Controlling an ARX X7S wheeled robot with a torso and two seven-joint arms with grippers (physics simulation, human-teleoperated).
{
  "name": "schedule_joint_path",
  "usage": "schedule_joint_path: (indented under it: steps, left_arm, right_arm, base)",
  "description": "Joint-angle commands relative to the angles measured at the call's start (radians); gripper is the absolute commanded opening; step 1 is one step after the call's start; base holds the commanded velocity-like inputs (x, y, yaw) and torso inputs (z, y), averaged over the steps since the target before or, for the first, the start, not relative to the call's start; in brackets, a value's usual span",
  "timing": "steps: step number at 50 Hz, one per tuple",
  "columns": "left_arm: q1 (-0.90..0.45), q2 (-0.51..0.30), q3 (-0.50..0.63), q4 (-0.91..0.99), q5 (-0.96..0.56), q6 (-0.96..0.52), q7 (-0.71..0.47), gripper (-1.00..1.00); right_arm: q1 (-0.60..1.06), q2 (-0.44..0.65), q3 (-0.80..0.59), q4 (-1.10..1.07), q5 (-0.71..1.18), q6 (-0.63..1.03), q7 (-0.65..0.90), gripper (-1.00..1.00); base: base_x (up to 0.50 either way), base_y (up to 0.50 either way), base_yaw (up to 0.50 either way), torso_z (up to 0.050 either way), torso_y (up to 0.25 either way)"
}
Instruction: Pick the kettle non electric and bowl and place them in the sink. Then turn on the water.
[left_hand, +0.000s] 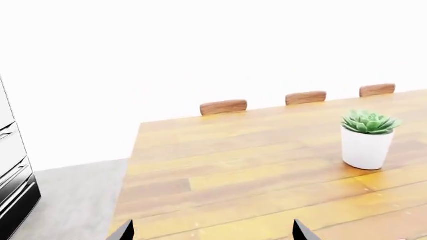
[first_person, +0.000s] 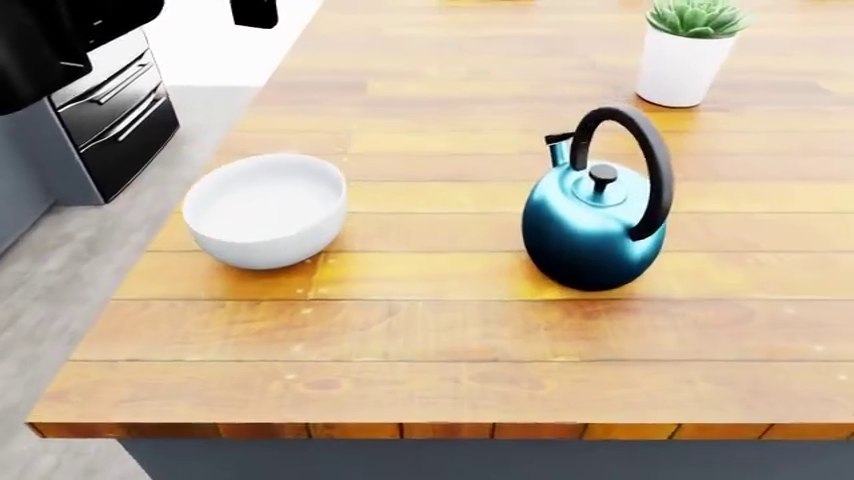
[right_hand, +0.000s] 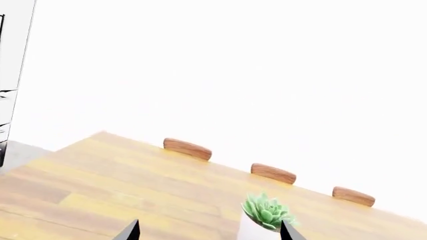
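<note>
Left gripper (left_hand: 212, 231) spread open, only two dark fingertips (left_hand: 123, 231) showing, nothing between them, raised above the plank-topped honey-coloured wooden counter (left_hand: 253, 165). Right gripper (right_hand: 208, 231) likewise parted and empty, its dark tips (right_hand: 131, 230) framing the same surface. Beyond both grippers, a white cylindrical pot with a green succulent (left_hand: 366, 140), and farther off three brown wooden chair backs (left_hand: 223, 106) along the counter's far edge. Round glossy teal-blue kettle (first_person: 593, 225) with black arched handle and lid knob upright on the counter, well apart from either gripper. Plain white round bowl (first_person: 264, 209) beside it, near the counter's side edge, not touching. Sink out of sight in all views. Stainless drawer-fronted appliance (first_person: 110, 110) off the counter's end.
</note>
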Motion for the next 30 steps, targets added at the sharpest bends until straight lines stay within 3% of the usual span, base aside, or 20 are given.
schedule_joint_path:
  steps: [1, 10, 23, 30]
  left_arm:
    - [0.022, -0.022, 0.001, 0.024, -0.016, -0.01, 0.004, 1.0]
    - [0.015, -0.084, 0.069, 0.074, 0.01, -0.046, 0.075, 1.0]
    - [-0.149, -0.338, 0.457, 0.37, 0.155, -0.169, 0.526, 1.0]
    - [-0.215, -0.424, 0.609, 0.531, 0.21, -0.161, 0.735, 1.0]
  right_arm:
    - [-0.003, 0.0, 0.008, -0.013, 0.018, 0.015, 0.003, 1.0]
    - [-0.004, 0.002, 0.009, -0.022, 0.032, 0.023, -0.002, 1.0]
    - [-0.023, 0.02, 0.003, -0.042, 0.059, 0.035, -0.022, 1.0]
    - [-0.03, 0.027, 0.004, -0.049, 0.067, 0.04, -0.023, 1.0]
  base:
    - [0.0, 0.0, 0.0, 0.0, 0.0]
    - [0.0, 0.0, 0.0, 0.0, 0.0]
    - [0.0, 0.0, 0.0, 0.0, 0.0]
    - [0.0, 0.0, 0.0, 0.0, 0.0]
